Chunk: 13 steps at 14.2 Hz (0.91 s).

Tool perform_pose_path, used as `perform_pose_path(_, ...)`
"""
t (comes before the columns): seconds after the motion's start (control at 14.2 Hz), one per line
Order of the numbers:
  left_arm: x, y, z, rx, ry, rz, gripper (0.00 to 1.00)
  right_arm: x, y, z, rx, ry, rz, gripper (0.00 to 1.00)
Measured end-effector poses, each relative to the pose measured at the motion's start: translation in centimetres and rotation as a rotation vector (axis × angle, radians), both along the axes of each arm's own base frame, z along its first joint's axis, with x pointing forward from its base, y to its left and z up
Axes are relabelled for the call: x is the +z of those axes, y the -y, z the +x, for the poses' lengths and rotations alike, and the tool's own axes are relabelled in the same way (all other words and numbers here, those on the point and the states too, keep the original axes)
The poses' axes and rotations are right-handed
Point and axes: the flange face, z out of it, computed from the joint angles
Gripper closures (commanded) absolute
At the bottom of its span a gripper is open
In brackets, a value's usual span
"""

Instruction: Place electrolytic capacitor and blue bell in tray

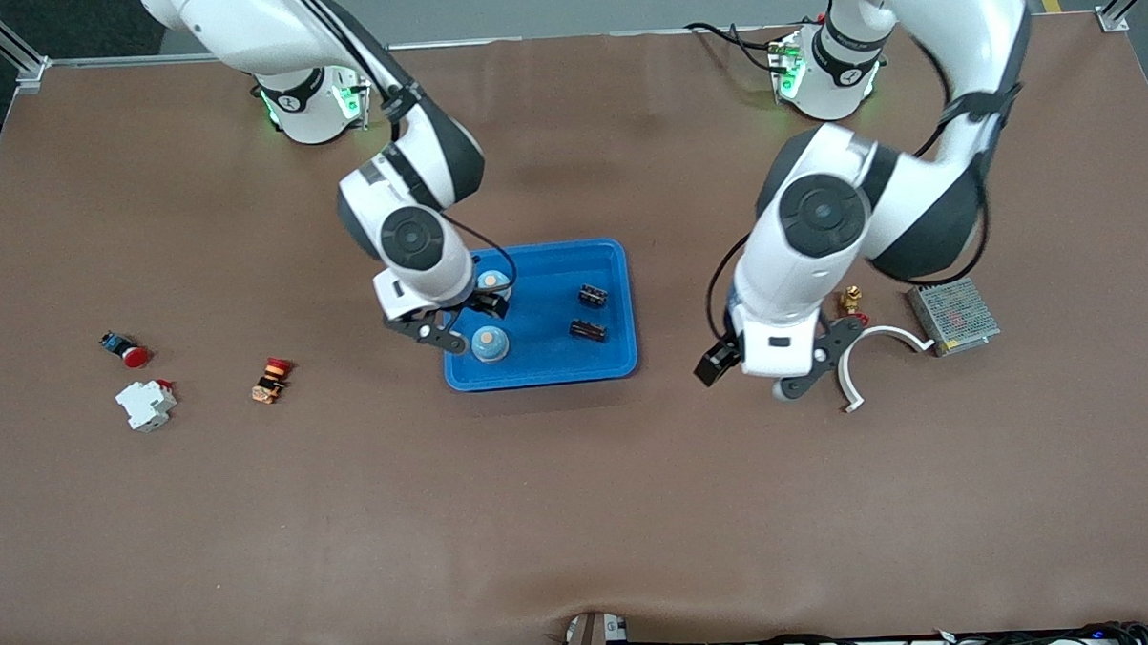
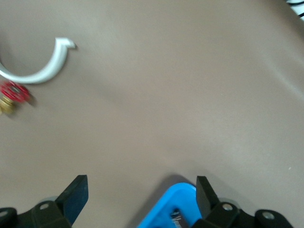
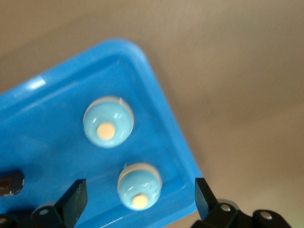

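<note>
The bright blue tray (image 1: 541, 310) lies mid-table. In it are two blue bells (image 1: 490, 344) (image 1: 493, 281) at the end toward the right arm, and two dark electrolytic capacitors (image 1: 592, 295) (image 1: 588, 331) at the end toward the left arm. My right gripper (image 1: 459, 319) hangs open over the bells. In the right wrist view one bell (image 3: 139, 186) sits below the open fingers of that gripper (image 3: 140, 190), untouched, with the second bell (image 3: 108, 122) beside it. My left gripper (image 1: 772, 373) is open and empty over bare table beside the tray. Its wrist view shows the tray's corner (image 2: 180, 199).
Toward the left arm's end lie a white curved clamp (image 1: 871, 350), a brass valve with a red wheel (image 1: 852, 300) and a metal power-supply box (image 1: 953, 314). Toward the right arm's end lie a red push button (image 1: 128, 351), a white breaker (image 1: 145, 404) and a small orange part (image 1: 270, 379).
</note>
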Motion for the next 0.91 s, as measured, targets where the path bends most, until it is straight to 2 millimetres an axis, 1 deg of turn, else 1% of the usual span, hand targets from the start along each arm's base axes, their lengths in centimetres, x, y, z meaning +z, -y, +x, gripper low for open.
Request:
perform_pose_path(0.14,3.7,-3.2,-0.3,-0.071,0.001,0.025,0.00,1.7,3.0,2.2,0.050,-0.024,0.005,0.00)
perform_pose_path(0.28,6.9,-6.3,-0.8,-0.136,-0.004,0.050,0.00,4.0,6.2,4.1,0.091,-0.035,0.016,0.00)
perform_pose_path(0.42,9.7,-8.8,-1.5,-0.190,-0.004,0.068,0.00,6.7,9.7,5.7,0.112,-0.010,0.033,0.00)
perform_pose_path(0.56,11.9,-11.3,-2.0,-0.243,-0.008,0.084,0.00,9.4,13.8,6.8,0.138,0.017,0.047,0.00)
perform_pose_path(0.7,13.6,-13.1,-2.7,-0.287,-0.010,0.095,0.00,11.5,18.4,7.7,0.177,0.039,0.062,0.00)
perform_pose_path(0.77,14.3,-13.8,-3.0,-0.317,-0.011,0.101,0.00,12.2,20.8,8.1,0.200,0.047,0.070,0.00)
perform_pose_path(0.91,15.7,-15.4,-3.5,-0.384,-0.009,0.111,0.00,12.9,26.0,8.7,0.237,0.049,0.084,0.00)
